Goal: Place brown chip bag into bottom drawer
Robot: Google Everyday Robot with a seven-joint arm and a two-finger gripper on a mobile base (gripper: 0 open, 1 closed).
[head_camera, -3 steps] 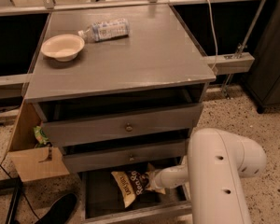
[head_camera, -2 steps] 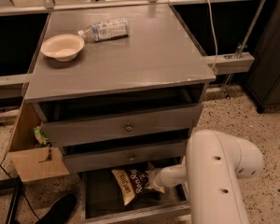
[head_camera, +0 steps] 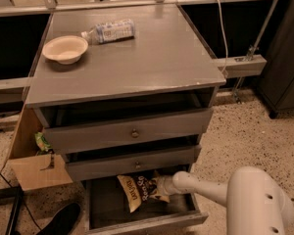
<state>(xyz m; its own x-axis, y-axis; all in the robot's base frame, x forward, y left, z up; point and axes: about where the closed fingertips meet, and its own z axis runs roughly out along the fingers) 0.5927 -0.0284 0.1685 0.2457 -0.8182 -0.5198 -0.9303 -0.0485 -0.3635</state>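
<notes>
Currently the gripper is sitting low inside the open bottom drawer, reaching in from the right on a pale arm that is crossing the drawer's right wall. Its tip is meeting the right end of the brown chip bag. Whether it is clamped on the bag or loose, I cannot tell. The bag is lying on the dark drawer floor toward the far side, just under the overhanging middle drawer, which is also standing partly open. Its tan, lettered end is pointing left and slightly near, and its dark end is pointing toward the gripper. So the bag is lying directly left of the gripper, its long axis seeming to run roughly left to right, close to in line with the arm. Judging from this, the bag is already inside the right drawer, and the coming move is looking like a let-go and a pull-back to the right. The risk is in lifting too soon, with the middle drawer's front hanging right above. On the cabinet top, a bowl and a water bottle are resting well apart from all this.
</notes>
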